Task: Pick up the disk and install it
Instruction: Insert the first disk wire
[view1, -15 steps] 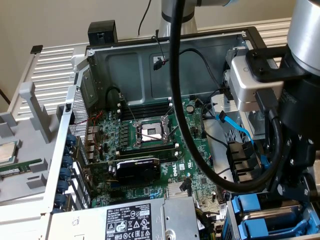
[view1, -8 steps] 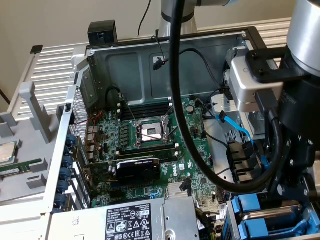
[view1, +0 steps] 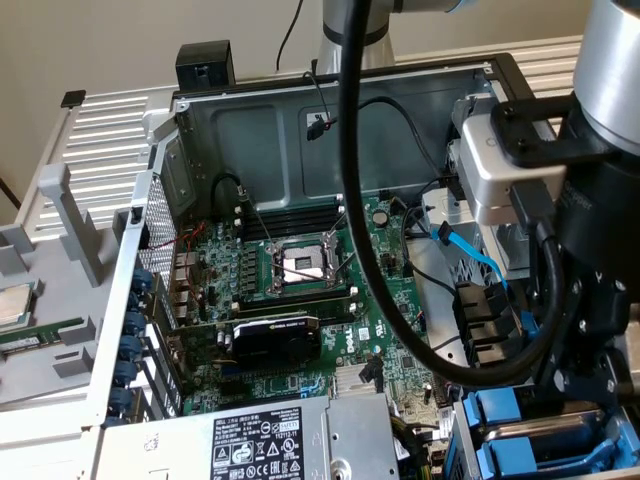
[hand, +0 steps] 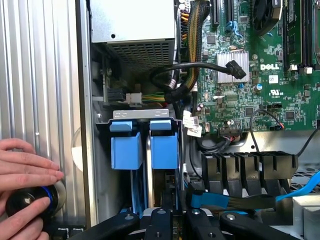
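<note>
The disk (hand: 149, 167) stands on edge in the drive bay at the corner of the open computer case, its silver side showing between the two bright blue carrier tabs (hand: 164, 150). My gripper (hand: 167, 207) is right over it, with the black fingers drawn close together on the carrier's near end. In the exterior view the gripper (view1: 585, 400) hangs at the lower right, directly above the blue carrier (view1: 500, 420) and the disk's grey body (view1: 545, 435). The fingertips themselves are hidden by the gripper's body.
The motherboard (view1: 300, 290) lies beside the bay and the power-supply box (view1: 270, 440) next to it. A thick black cable (view1: 355, 220) hangs across the case. Blue and black cables (hand: 215, 200) crowd the bay. A person's hand (hand: 25, 170) grips a black knob (hand: 27, 205) outside the case wall.
</note>
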